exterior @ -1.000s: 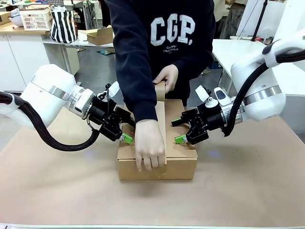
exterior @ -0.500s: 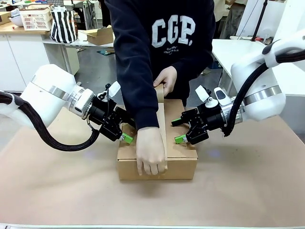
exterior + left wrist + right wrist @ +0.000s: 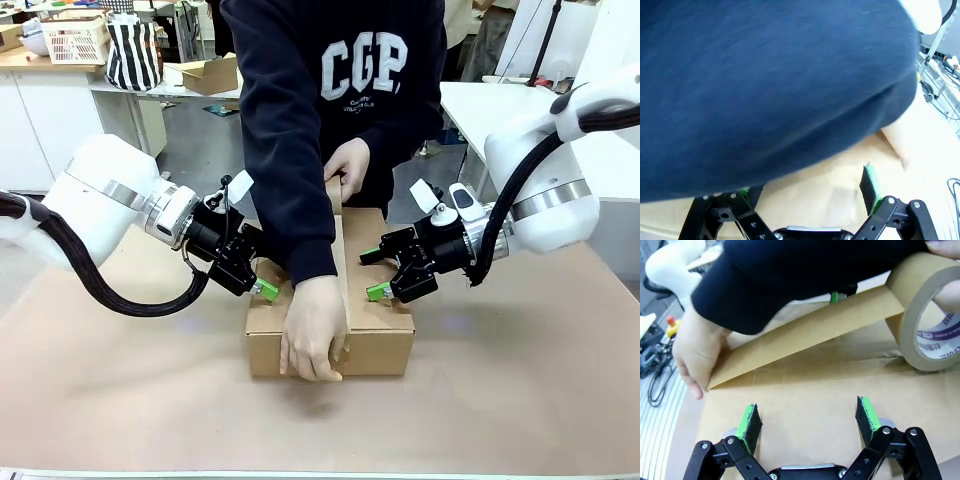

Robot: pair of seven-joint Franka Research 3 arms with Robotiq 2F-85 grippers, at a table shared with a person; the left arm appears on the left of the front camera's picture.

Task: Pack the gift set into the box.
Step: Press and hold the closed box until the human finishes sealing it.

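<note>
The box (image 3: pixel 378 338) sits mid-table with its top flaps closed. My left gripper (image 3: pixel 258 274) stands open over the box's left top edge, and my right gripper (image 3: pixel 373 275) stands open over its right top. A person stretches a strip of brown tape (image 3: pixel 805 342) along the middle seam. One hand (image 3: pixel 312 342) presses it over the front edge, and the other holds the tape roll (image 3: pixel 925 315) at the far edge. In the wrist views, the left gripper (image 3: pixel 807 187) and right gripper (image 3: pixel 807 419) hold nothing above the cardboard (image 3: pixel 805 385). The gift set is hidden.
The person's dark sleeve (image 3: pixel 765 90) crosses just above my left fingers. The table (image 3: pixel 520 400) is covered in brown paper. A small open carton (image 3: pixel 205 75), a striped bag (image 3: pixel 133 52) and a white basket (image 3: pixel 75 40) stand on counters far behind.
The person's near hand has slid down from the box's top front edge onto its front face, pulling the tape with it. Both arms have stayed still.
</note>
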